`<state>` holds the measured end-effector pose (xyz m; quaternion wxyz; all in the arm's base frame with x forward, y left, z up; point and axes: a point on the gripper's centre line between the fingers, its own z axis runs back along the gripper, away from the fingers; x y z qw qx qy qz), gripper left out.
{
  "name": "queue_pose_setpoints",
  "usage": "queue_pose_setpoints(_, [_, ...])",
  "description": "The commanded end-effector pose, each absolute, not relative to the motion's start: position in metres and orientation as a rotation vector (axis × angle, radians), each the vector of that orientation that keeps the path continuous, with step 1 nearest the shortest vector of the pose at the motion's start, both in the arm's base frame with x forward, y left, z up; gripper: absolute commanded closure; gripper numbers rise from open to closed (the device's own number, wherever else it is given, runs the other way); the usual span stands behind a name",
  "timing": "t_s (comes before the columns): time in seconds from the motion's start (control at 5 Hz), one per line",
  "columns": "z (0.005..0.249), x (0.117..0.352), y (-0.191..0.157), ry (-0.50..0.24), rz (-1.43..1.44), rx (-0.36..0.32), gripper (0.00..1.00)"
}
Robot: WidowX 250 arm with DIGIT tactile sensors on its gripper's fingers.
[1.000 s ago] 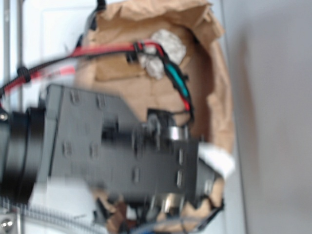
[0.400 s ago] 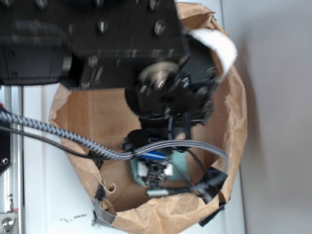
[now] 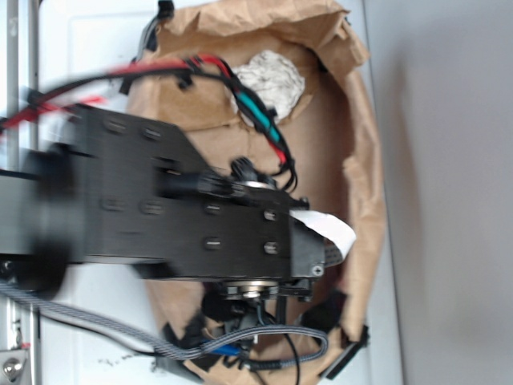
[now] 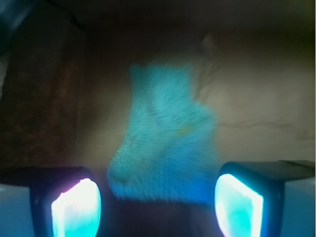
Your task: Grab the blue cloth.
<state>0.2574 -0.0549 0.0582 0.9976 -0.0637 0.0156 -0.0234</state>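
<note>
Wrist view, nearest first: the claw (image 4: 158, 205) stands released, its two glowing pads (image 4: 76, 210) wide apart at the lower corners, nothing between them. Just beyond, centred in the gap, lies the small teal fuzzy terry cloth (image 4: 165, 148), flat on the brown paper floor (image 4: 256, 98) of its enclosure. No contact between pads and cloth is visible; the picture is blurred, so clearance cannot be judged finely.

Exterior view: the black robot arm (image 3: 176, 212) covers most of the crumpled brown paper bag (image 3: 365, 160), hiding the teal cloth. At the far end of the bag rests an off-white wrinkled rag (image 3: 272, 76), well apart from the claw.

Assessment: approach and alignment appear largely complete. Outstanding: final descent onto the cloth, closure of the claw, and lift. The grasp is not yet made.
</note>
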Motion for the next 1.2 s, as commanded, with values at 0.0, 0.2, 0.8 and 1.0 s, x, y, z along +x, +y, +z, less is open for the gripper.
queue_pose_setpoints(0.0, [0.045,0.288,-0.066,-0.019,-0.029,-0.054,0.8])
queue_pose_setpoints(0.2, [0.065,0.29,-0.056,-0.035,-0.025,-0.102,1.0])
queue_pose_setpoints(0.8, [0.202,0.27,-0.01,-0.214,0.125,-0.19,1.0])
queue_pose_setpoints(1.0, [0.218,0.254,-0.007,-0.204,0.133,-0.158,1.0])
